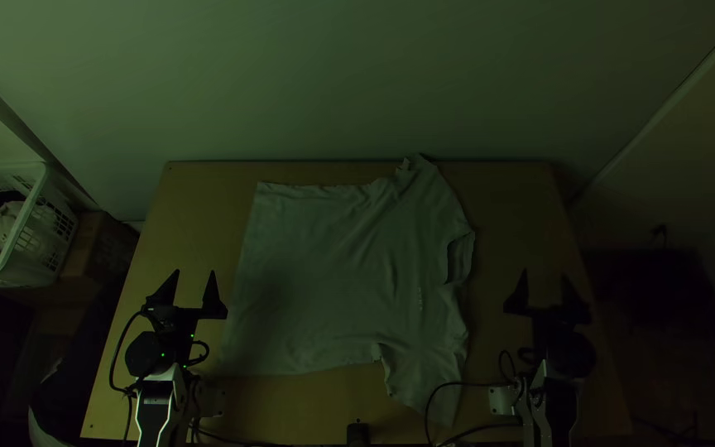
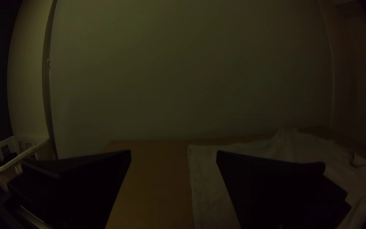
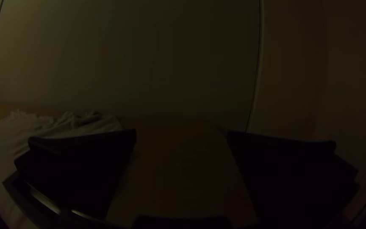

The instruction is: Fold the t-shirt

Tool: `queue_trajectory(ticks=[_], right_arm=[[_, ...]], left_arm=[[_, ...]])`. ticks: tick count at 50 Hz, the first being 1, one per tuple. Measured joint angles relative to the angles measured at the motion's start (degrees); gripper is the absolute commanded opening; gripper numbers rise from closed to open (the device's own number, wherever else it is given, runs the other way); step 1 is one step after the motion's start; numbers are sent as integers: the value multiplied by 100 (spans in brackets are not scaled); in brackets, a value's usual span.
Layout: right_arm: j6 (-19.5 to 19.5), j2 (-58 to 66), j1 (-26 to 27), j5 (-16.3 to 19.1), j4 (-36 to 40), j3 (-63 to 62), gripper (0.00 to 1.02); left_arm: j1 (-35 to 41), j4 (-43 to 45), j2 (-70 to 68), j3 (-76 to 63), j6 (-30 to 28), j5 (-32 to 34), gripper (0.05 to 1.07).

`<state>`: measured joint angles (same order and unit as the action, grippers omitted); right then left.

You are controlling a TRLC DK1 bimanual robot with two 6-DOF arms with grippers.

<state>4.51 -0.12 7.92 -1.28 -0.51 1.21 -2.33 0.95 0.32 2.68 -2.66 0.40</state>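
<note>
The left gripper (image 1: 194,271) is beside the hem of the t-shirt (image 1: 316,273), with its two fingers wide apart and nothing between them. The right gripper (image 1: 545,273) is at the other side of the t-shirt, past the collar; it is also wide open and holds nothing. Both arms point up the top view, one on each side of the t-shirt, about parallel.

The t-shirt lies spread on the table (image 1: 184,199), with some wrinkles, its collar towards the right arm. One sleeve goes to the far table edge, the other to the near edge. There a black cable (image 1: 448,385) of the right arm passes across this sleeve. Near this sleeve is a small dark object (image 1: 357,432). Beyond the hem side, off the table, stands a white basket (image 1: 22,240) with clothes.
</note>
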Motion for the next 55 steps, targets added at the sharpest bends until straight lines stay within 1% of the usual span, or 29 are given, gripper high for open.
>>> queue_trajectory(ticks=[42,46,49,55], right_arm=[[-4,0,0,0,0,0,98],[-260,0,-26,0,0,0,98],[-376,0,-70,4,0,0,98],[-472,0,-74,7,0,0,98]], left_arm=[[0,0,0,0,0,0,102],[0,0,0,0,2,0,102],[0,-2,0,0,2,0,102],[0,-2,0,0,0,0,102]])
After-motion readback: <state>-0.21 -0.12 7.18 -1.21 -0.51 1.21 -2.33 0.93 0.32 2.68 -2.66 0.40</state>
